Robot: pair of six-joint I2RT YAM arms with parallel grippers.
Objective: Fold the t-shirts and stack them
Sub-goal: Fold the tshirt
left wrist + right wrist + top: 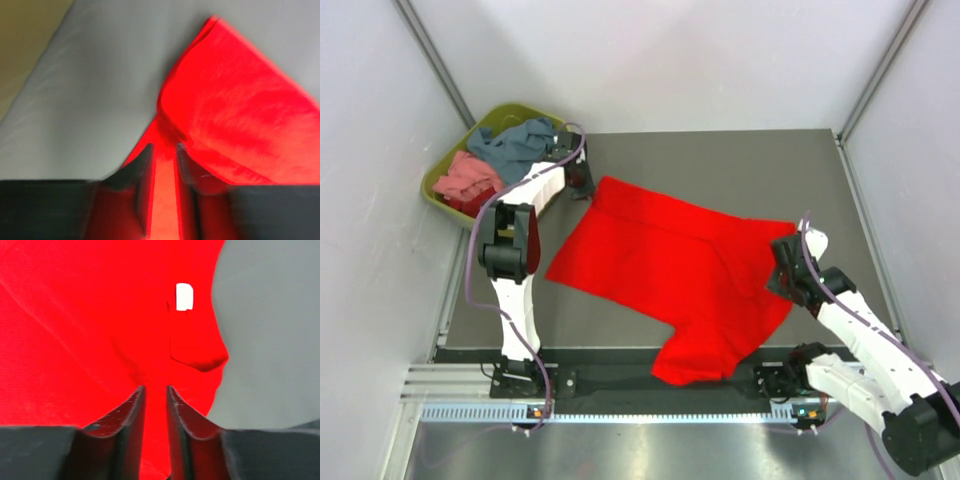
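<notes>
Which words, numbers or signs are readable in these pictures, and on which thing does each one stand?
None can be read.
The white neck label on the red t-shirt shows only blank white; any print on it is too washed out to read.

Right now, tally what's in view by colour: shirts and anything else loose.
Red shirt: 1
Blue-grey shirt: 1
Pink shirt: 1
Dark red shirt, mostly hidden: 1
Green tub: 1
Total: 5
</notes>
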